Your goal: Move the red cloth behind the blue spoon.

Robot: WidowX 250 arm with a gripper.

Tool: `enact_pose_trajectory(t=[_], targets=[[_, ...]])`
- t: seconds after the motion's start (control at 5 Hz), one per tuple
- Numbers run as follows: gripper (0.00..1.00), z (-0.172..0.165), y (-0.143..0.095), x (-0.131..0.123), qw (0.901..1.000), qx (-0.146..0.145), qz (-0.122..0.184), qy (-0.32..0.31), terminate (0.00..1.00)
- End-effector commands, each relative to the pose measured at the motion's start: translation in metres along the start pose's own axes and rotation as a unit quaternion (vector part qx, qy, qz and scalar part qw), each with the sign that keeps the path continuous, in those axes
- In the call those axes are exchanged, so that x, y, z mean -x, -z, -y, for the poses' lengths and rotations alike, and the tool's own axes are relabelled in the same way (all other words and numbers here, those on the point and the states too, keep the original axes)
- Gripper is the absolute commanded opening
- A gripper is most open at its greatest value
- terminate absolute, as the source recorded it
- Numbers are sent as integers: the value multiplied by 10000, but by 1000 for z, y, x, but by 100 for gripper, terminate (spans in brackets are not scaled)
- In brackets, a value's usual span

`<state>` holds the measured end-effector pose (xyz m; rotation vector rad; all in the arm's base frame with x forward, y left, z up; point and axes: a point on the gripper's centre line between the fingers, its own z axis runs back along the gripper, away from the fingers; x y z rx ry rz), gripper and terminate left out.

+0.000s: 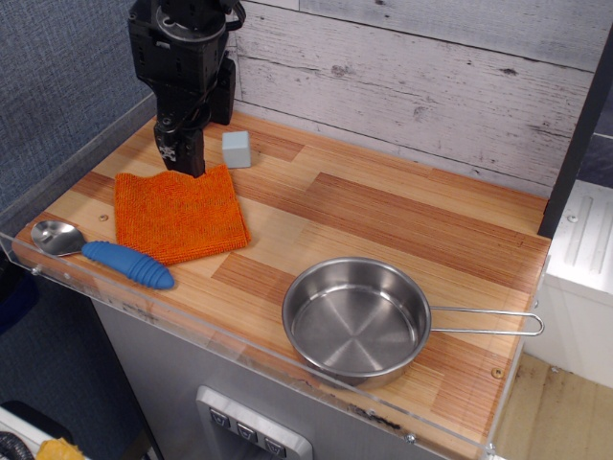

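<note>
The red cloth (pixel 177 214) lies flat on the wooden counter at the left, directly behind the blue spoon (pixel 103 253). The spoon lies along the front left edge, its metal bowl to the left and its blue ribbed handle to the right. My gripper (pixel 180 153) hangs above the cloth's back edge, lifted clear of it and holding nothing. Its black fingers point down; I cannot tell whether they are open or shut.
A small grey-blue block (pixel 237 149) stands just behind the cloth, right of the gripper. A steel pan (pixel 355 320) with a wire handle sits at the front right. A clear plastic rim (pixel 239 345) edges the counter front. A plank wall (pixel 412 67) stands behind.
</note>
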<state>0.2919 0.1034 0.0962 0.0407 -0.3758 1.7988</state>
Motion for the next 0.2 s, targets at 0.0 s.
enact_pose_trajectory(t=[0.0], targets=[[100, 2, -14, -2, 9997, 238, 11, -43, 100]])
